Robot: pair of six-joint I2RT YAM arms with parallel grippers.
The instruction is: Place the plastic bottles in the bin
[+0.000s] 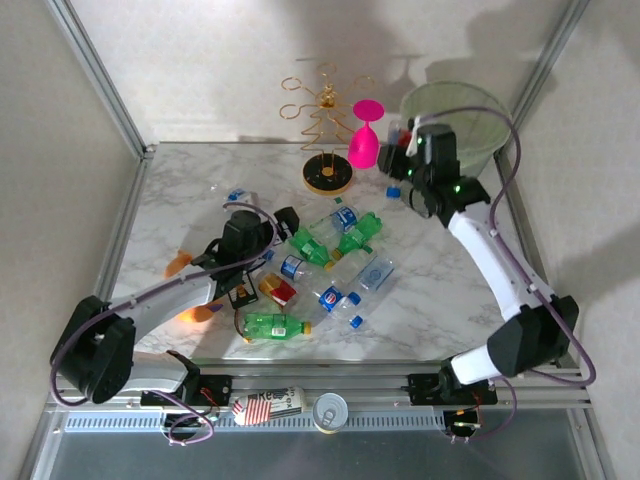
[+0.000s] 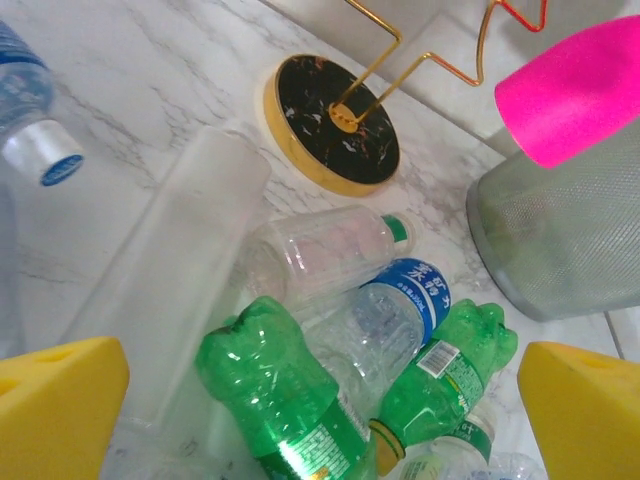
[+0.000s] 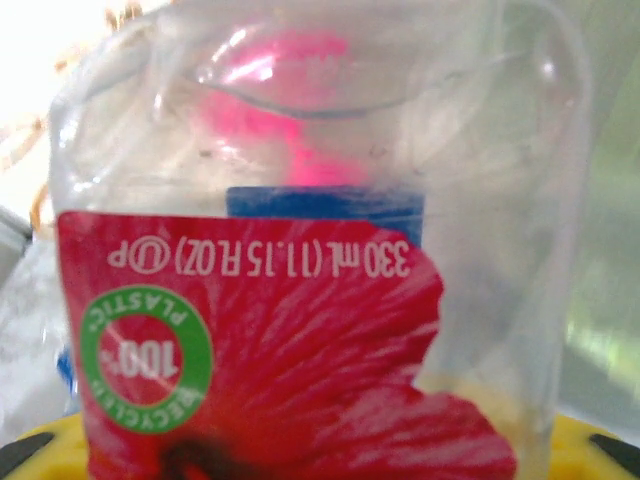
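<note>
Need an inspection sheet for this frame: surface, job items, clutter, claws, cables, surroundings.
Surface: marble tabletop, no spills seen.
Job's things: bin at the far right corner. Loose plastic bottles, green and clear, clustered mid-table. One red-labelled bottle is in the right claw.
Clutter: pink wine glass and gold wire rack at the far centre, metal can on the near rail.
Claws: left claw open above the bottle cluster. Right claw shut on the red-labelled bottle, beside the bin.
Cables: purple cable looped by the left arm's base. Right arm's cable arcs in front of the bin.
Surroundings: frame posts, plain walls.
</note>
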